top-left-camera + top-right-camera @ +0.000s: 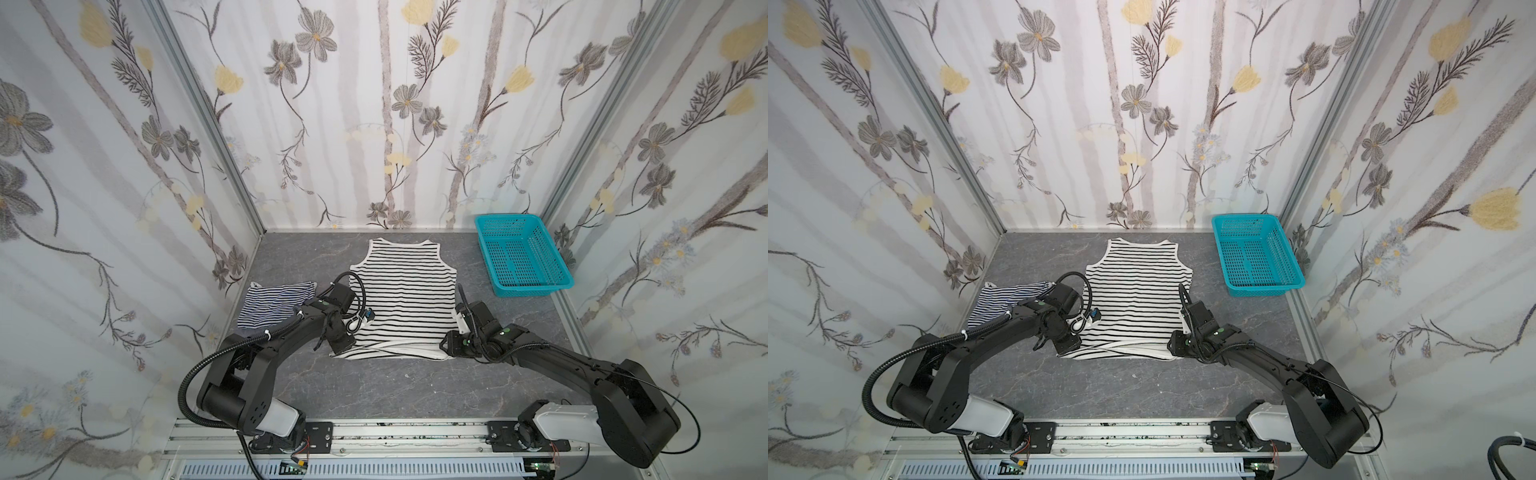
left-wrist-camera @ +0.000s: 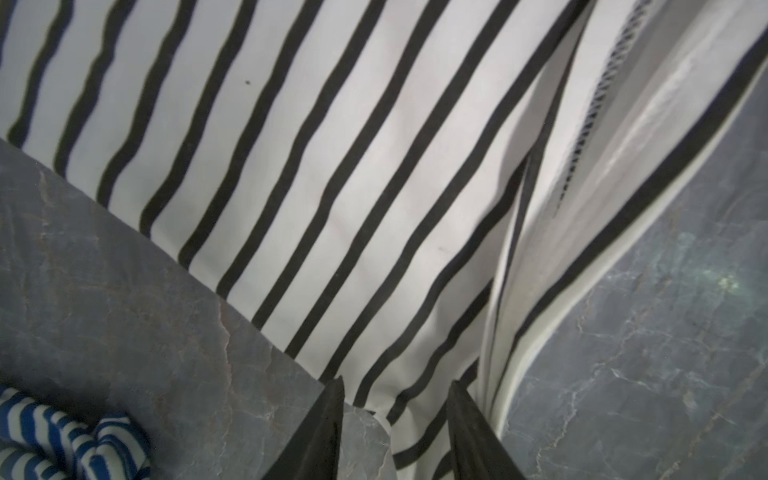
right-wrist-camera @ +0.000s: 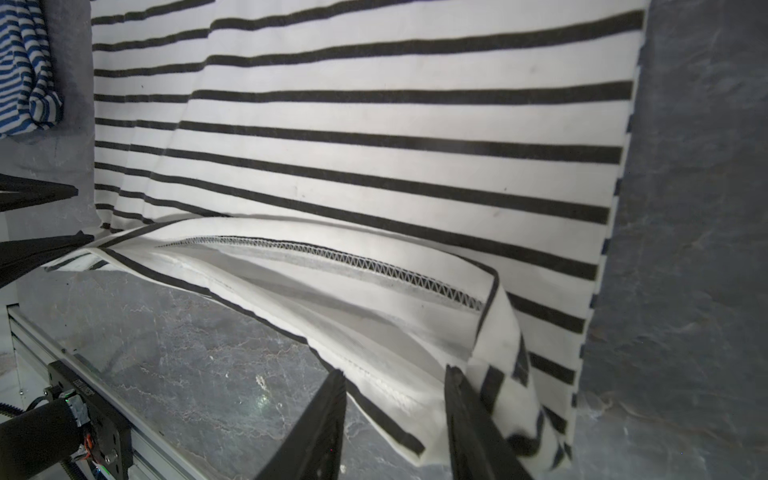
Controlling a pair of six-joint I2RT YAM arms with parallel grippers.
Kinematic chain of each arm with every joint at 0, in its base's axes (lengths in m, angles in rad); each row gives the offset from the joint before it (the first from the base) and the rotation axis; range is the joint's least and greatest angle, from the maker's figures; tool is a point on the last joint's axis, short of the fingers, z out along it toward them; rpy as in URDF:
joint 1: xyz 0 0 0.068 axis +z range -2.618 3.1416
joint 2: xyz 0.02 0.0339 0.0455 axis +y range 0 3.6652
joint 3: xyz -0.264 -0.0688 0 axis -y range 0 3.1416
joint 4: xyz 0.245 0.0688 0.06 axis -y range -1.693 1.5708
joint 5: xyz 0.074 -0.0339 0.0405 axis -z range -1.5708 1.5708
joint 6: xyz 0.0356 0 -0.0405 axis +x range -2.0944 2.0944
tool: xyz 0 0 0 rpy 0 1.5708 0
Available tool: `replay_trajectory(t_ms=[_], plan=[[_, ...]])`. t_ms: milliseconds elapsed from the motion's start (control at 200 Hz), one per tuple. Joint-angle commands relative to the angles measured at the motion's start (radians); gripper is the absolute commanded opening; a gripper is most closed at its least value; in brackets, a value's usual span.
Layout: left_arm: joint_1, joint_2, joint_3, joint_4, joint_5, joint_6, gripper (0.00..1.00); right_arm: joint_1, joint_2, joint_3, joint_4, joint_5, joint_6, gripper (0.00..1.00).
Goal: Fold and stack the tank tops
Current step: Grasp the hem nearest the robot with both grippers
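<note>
The wide-striped tank top (image 1: 401,299) in front of you is soft knit cloth, matt and smooth with faint creases. Its turned-up hem shows white zigzag overlock stitching (image 3: 374,266) on the inside. The navy-striped tank top (image 1: 274,307) by the table's left edge is folded cloth, also matt. Your table (image 1: 395,386) has a grey marble-look top, smooth, with a dull sheen that catches the light. The basket (image 1: 536,287) in the far right corner is teal perforated plastic, slightly glossy. The rail (image 1: 415,426) along the near edge is bare silver metal. The right gripper (image 3: 395,370) has matt black fingers (image 3: 469,415), finely ribbed.
</note>
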Motion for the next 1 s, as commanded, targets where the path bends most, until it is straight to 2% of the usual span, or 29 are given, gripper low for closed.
replay_trajectory(t_ms=[0,305,435,550,740,994], plan=[[-0.014,-0.022,-0.022,-0.046,0.023,0.011,0.43,0.018,-0.021,-0.027,-0.007,-0.021,0.036,0.41],[-0.051,-0.022,-0.116,-0.085,0.003,0.017,0.43,0.028,-0.144,0.035,-0.132,0.024,0.048,0.42],[-0.064,-0.034,-0.135,-0.09,-0.013,0.021,0.43,0.028,-0.153,0.049,-0.116,0.03,0.071,0.42],[-0.063,-0.057,-0.122,-0.096,-0.011,0.035,0.43,0.032,-0.116,0.037,-0.04,0.023,0.095,0.42],[-0.062,-0.052,-0.091,-0.123,-0.001,0.058,0.42,0.029,-0.011,0.069,0.037,0.089,0.095,0.42],[-0.062,-0.032,-0.077,-0.12,0.04,0.041,0.42,0.028,0.103,0.148,0.047,0.162,0.053,0.45]])
